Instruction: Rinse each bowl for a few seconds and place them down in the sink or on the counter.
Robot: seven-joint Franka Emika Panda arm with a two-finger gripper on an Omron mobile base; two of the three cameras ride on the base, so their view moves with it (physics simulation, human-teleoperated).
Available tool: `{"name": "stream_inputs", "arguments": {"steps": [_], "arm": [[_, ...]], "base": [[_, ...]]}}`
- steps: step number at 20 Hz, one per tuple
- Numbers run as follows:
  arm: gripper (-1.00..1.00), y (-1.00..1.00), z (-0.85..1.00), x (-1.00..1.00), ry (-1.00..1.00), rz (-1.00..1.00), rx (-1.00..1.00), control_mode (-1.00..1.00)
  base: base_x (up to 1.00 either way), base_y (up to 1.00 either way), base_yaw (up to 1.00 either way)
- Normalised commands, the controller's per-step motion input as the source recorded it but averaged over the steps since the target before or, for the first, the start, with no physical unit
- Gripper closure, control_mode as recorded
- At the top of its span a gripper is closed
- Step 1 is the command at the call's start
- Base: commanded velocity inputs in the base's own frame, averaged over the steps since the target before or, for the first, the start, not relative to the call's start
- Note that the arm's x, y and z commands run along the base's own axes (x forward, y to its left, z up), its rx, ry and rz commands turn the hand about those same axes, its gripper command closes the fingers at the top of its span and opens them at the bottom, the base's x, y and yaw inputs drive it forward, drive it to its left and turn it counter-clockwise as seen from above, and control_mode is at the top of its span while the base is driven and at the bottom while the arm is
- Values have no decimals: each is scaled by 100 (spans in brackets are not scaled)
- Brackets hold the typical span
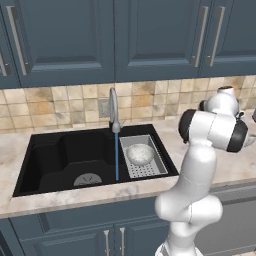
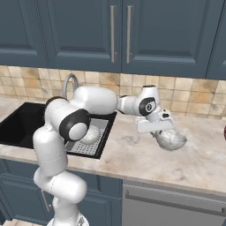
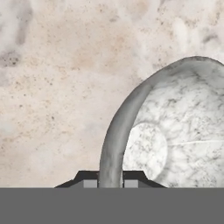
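Note:
My gripper [image 2: 160, 133] is out over the counter [image 2: 198, 163] to the right of the sink [image 1: 50, 155], shut on the rim of a speckled grey-white bowl [image 2: 171, 139]. That bowl hangs tilted, low over the stone. In the hand view its rim [image 3: 114, 144] runs down between my fingertips, gripper [image 3: 110, 183], with the hollow of the bowl [image 3: 175, 140] to the right. A second bowl [image 1: 140, 153] sits upright in the grey perforated tray [image 1: 150, 171] on the sink's right side, and it is partly hidden behind my arm in the right base view.
The silver faucet [image 1: 113, 110] is running, and a blue stream of water [image 1: 117, 157] falls into the black basin left of the tray. The round drain [image 1: 87, 179] lies at the basin's front. A dark object [image 2: 224, 132] pokes in at the counter's far right.

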Motion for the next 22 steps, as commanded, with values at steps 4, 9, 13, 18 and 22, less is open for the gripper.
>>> {"name": "stream_inputs", "arguments": {"steps": [4,9,13,18,22], "arm": [[100,33,24,-24,-6,5,0,-100],[100,40,20,-21,-3,7,-2,-100],[100,46,12,-20,-1,8,-2,-100],[100,45,13,-18,0,8,-2,-100],[100,45,13,-18,0,8,-2,-100]], "base": [[0,0,0],[0,0,0],[0,0,0],[0,0,0],[0,0,0]]}}
